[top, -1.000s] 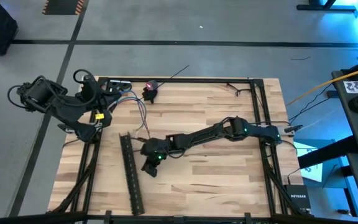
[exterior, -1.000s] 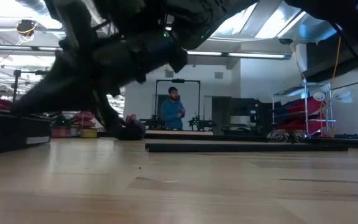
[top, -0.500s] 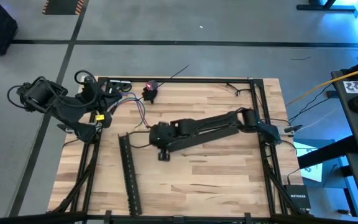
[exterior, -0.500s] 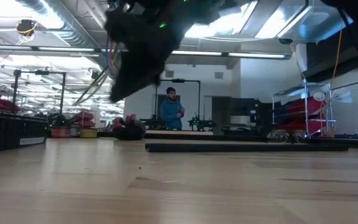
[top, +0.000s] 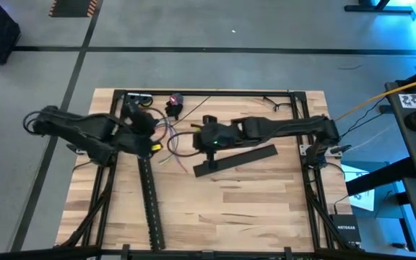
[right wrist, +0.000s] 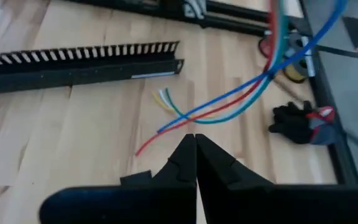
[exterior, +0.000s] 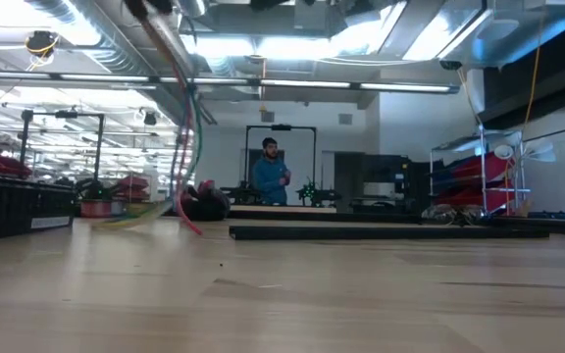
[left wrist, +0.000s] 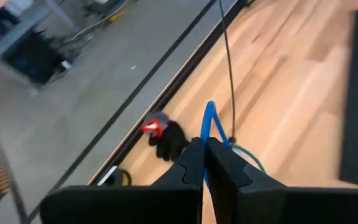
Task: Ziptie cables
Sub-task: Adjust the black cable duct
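Note:
The cables (top: 169, 134) are thin red, blue, green and pale wires. My left gripper (top: 150, 126) is shut on them above the table's far left part. In the low view the cables (exterior: 186, 137) hang down, their loose ends (exterior: 135, 222) on the wood. My right gripper (top: 196, 137) hovers just right of the bundle, shut and empty (right wrist: 195, 144), with the cables (right wrist: 241, 99) ahead of it. A hair-thin dark strap (left wrist: 227, 68), possibly a ziptie, runs on past the left fingers. Whether it is held, I cannot tell. My left gripper (left wrist: 205, 149) pinches the wire bundle between its two fingers; a blue wire (left wrist: 209, 121) arches out right at the fingertips. The wires hang slack below the hold, and their free ends (top: 170, 160) lie on the table.
A long black slotted channel (top: 150, 209) lies along the left side, and a flat black strip (top: 235, 160) lies under the right arm. A small black and red object (top: 173, 105) sits by the far edge. Black frame rails (top: 298, 115) line the table. A person (exterior: 271, 176) stands far behind.
The right arm has risen and swung from the table's near middle toward the far edge, uncovering the flat black strip. The left arm has reached from the far left corner toward the right, carrying the cables. The cables now hang, with only their ends on the wood.

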Available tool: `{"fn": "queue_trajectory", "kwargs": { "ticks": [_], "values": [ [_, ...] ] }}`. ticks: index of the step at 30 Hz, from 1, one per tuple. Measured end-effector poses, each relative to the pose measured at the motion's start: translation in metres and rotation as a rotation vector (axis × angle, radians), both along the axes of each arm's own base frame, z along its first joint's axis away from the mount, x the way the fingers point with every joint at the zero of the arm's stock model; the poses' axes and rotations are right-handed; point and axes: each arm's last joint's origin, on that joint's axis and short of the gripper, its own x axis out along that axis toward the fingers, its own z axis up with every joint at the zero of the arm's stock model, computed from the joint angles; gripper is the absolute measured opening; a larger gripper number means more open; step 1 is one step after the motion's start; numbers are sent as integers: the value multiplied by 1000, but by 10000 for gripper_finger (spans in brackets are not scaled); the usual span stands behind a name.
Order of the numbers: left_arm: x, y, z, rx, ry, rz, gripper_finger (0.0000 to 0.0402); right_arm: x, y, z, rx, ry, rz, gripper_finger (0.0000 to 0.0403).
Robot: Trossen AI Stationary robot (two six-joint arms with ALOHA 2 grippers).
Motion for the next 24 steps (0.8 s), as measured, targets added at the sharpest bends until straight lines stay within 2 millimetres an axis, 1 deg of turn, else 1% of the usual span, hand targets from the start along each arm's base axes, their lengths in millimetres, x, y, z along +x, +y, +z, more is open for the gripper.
{"fn": "queue_trajectory", "kwargs": {
  "ticks": [3, 6, 11, 14, 16, 18, 21, 24],
  "values": [
    [15, 11, -26, -4, 74, 48, 4, -6, -1, 8, 12, -24, -27, 0],
    [24, 26, -44, -97, 133, 50, 27, -9, -1, 10, 27, -19, -45, 0],
    [27, 54, -53, -286, 160, 42, 100, -11, -1, 7, 45, 20, -60, 0],
    [25, 61, -53, -445, 151, 15, 142, -14, -2, 4, 60, 54, -80, 0],
    [22, 57, -55, -596, 133, 33, 164, -16, 0, 2, 68, 84, -88, 0],
    [20, 46, -57, -696, 126, 72, 178, -19, 2, 0, 77, 117, -100, 0],
    [17, 19, -61, -767, 118, 110, 187, -18, 3, -6, 94, 144, -126, 0],
    [15, -8, -73, -830, 81, 149, 188, -14, 5, -13, 106, 167, -146, 0]
  ]
}}
